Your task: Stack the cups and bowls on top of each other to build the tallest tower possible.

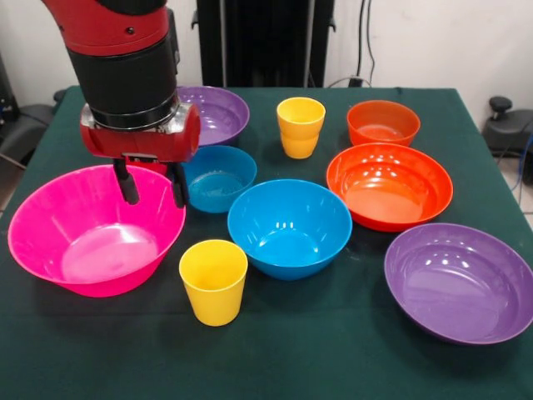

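My gripper (153, 198) is open and empty, its two black fingers hanging over the far right rim of the big pink bowl (83, 237). All the bowls lie apart on the green table (333, 358); there is no tower. A small blue bowl (221, 177) sits just right of the gripper, and a larger blue bowl (289, 227) sits at the middle. One yellow cup (213, 281) stands at the front and another yellow cup (300, 127) at the back. Two orange bowls (389, 185) (382, 122) sit on the right. One purple bowl (215, 112) is behind the arm, another (460, 282) at the front right. No red-pink cup shows.
The robot's black pedestal (262, 42) stands at the table's far side. A black device (508, 125) sits off the table at the right edge. Bare cloth lies along the front edge of the table.
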Controlling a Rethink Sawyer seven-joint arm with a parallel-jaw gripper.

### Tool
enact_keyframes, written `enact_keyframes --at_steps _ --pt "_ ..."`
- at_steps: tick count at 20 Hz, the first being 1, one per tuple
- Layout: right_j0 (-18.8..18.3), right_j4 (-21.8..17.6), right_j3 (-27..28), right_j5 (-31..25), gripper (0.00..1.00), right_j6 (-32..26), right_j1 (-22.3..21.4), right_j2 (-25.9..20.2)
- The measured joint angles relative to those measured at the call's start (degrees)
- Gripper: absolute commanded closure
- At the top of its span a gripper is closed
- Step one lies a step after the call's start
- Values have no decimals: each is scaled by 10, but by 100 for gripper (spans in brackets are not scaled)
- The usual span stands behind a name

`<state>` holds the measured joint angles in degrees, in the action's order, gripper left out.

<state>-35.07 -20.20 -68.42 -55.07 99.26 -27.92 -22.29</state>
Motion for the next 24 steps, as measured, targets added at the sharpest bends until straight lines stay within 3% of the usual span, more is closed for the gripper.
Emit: enact_keyframes --at_steps 24 --pt "-19 -37 -74 62 0 0 1 -15"
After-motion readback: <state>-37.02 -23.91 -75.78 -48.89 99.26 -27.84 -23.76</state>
